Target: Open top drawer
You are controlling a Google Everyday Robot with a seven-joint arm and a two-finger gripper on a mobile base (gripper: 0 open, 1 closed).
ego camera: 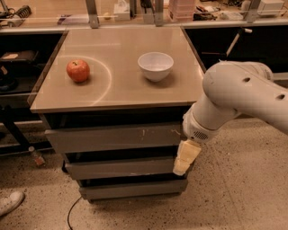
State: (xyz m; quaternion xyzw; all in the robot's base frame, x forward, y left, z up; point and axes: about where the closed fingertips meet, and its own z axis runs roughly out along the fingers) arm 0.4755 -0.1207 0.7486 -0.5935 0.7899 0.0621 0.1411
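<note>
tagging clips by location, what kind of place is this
Probably a lab or workshop: cluttered workbenches behind, a drawer cabinet topped with an apple and bowl. The tool hangs just below the top drawer, at its right end.

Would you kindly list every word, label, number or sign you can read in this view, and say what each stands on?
No text can be read in this view.
top drawer: no label, only pale scratches on its front.
gripper, hanging by the right ends of the drawer fronts: no marking visible.
boxes on the back counter: any print is too blurred to read.
apple and bowl: plain.
</note>
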